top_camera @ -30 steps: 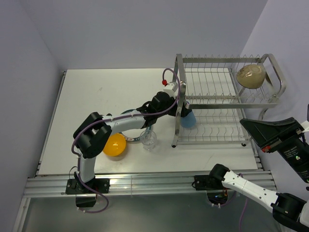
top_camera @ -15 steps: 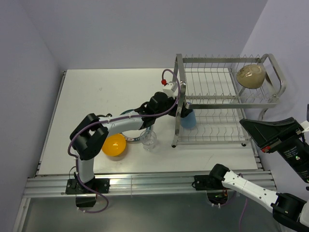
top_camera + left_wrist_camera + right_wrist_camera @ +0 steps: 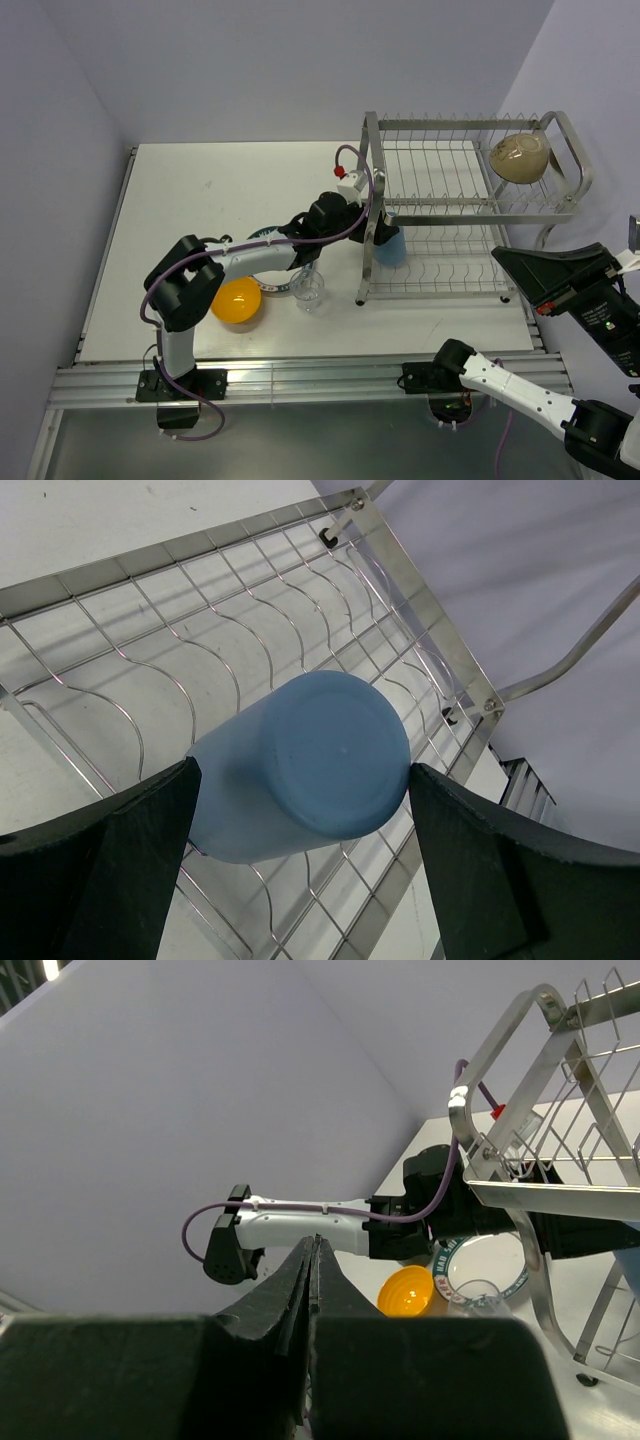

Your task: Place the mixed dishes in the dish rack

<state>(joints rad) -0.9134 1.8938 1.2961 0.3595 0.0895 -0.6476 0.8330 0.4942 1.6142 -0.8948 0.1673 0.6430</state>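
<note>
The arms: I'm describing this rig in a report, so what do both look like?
Left arm: white links, bulky black joints, a purple cable looped along it, a red tip near the wrist. Its fingers are broad black wedges. Right arm: also white with black joints; fingers black.

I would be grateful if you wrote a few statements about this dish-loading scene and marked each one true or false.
1. The beige bowl sits on the upper tier of the dish rack. True.
2. The small orange bowl is already in the rack. False: it is on the table, near the clear glass.
3. The light blue tumbler lies between the left fingers at the rack's lower tier. True.
4. The right fingers are spread wide around a plate. False: they are pressed together and hold nothing.
</note>
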